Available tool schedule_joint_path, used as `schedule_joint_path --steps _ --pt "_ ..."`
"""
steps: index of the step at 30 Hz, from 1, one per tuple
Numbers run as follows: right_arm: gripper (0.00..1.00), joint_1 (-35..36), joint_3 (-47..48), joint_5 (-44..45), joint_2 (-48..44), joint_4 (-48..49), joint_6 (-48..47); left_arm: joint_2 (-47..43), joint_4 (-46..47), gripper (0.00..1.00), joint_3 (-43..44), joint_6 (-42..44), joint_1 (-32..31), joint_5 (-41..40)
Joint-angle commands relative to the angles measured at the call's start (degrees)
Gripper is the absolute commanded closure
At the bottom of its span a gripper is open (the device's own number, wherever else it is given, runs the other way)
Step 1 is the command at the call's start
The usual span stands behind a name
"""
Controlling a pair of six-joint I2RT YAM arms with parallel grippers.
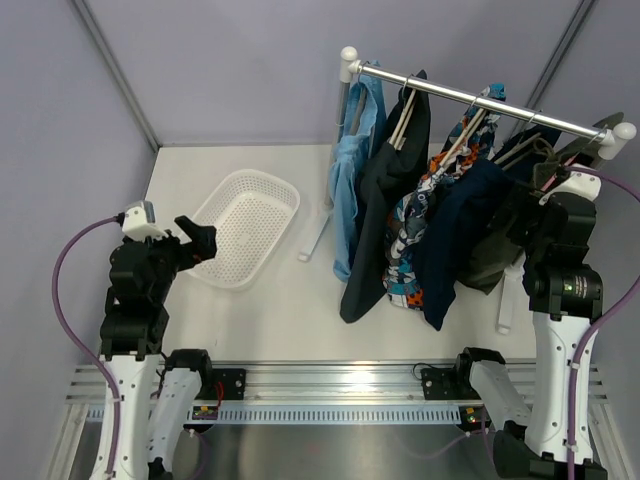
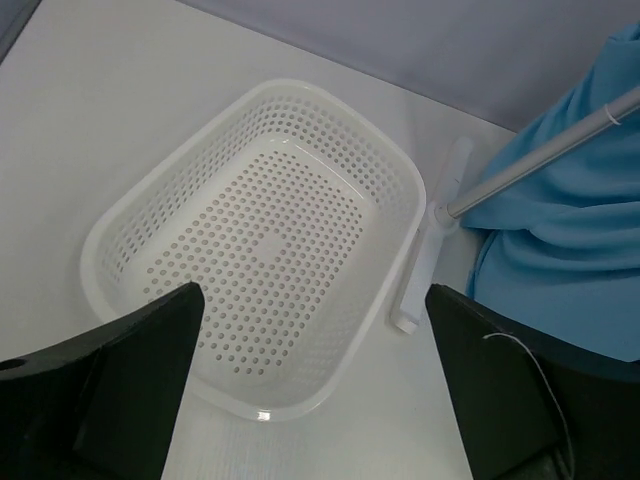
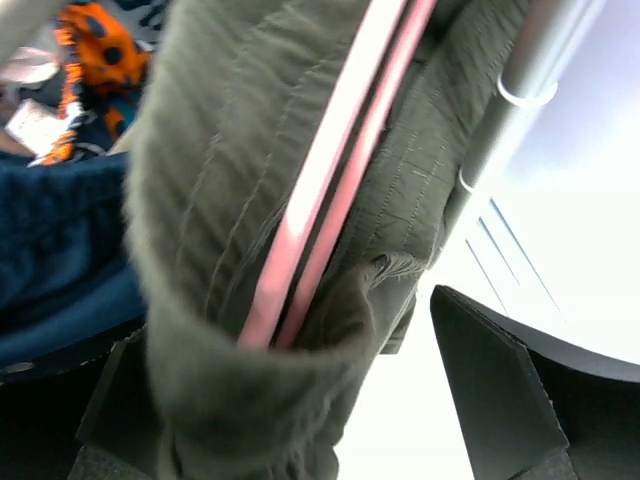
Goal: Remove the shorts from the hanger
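Note:
Several garments hang on hangers from a metal rail (image 1: 480,100). The light blue shorts (image 1: 352,180) are at its left end and fill the right edge of the left wrist view (image 2: 560,220). Beside them hang larger dark shorts (image 1: 385,200), then a patterned garment, a navy one (image 1: 460,235) and an olive one (image 1: 505,255). My right gripper (image 1: 530,215) is open at the rail's right end. In its wrist view the olive cloth (image 3: 260,180) on a pink hanger (image 3: 330,170) lies between the wide jaws of the right gripper (image 3: 285,335). My left gripper (image 1: 200,240) is open and empty over the basket (image 2: 312,300).
A white perforated basket (image 1: 225,190) sits on the table left of the rack, also close below the left wrist (image 2: 130,220). The rack's white foot (image 2: 425,260) stands between basket and blue shorts. Grey walls close in the back and sides.

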Motion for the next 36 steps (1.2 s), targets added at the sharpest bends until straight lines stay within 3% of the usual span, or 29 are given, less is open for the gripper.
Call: schedule_joint_path --steps 1,3,8,13,18,20,25,36 --pt "0.01 0.0 1.4 3.0 0.9 -0.6 2.0 3.5 1.8 0.01 3.1 -1.4 0.3 6.4" --pt "0.00 0.0 1.3 0.6 0.2 0.0 -0.2 4.8 2.4 0.01 4.7 -2.3 0.3 8.7" --pt "0.00 0.0 2.2 -22.0 -2.2 -3.5 -13.6 9.1 7.4 0.01 7.9 -7.0 0.3 17.5" --pt "0.00 0.0 5.4 -38.7 -1.5 -12.0 -27.7 14.5 12.2 0.01 14.2 -11.0 -5.4 19.2" --pt "0.00 0.0 5.9 -43.3 -1.7 -17.3 -32.5 25.9 11.6 0.01 25.9 -8.9 -19.1 10.5" --pt "0.00 0.0 5.4 -45.6 -2.6 -17.8 -32.7 29.8 11.2 0.07 32.9 -8.2 -22.6 9.3" --pt "0.01 0.0 3.2 -50.6 -4.4 -17.9 -31.7 42.3 11.7 0.11 45.6 -6.4 -26.6 7.4" --pt "0.00 0.0 1.9 -50.1 -8.3 -17.3 -29.0 66.3 8.1 0.27 73.8 -1.9 -34.5 1.7"
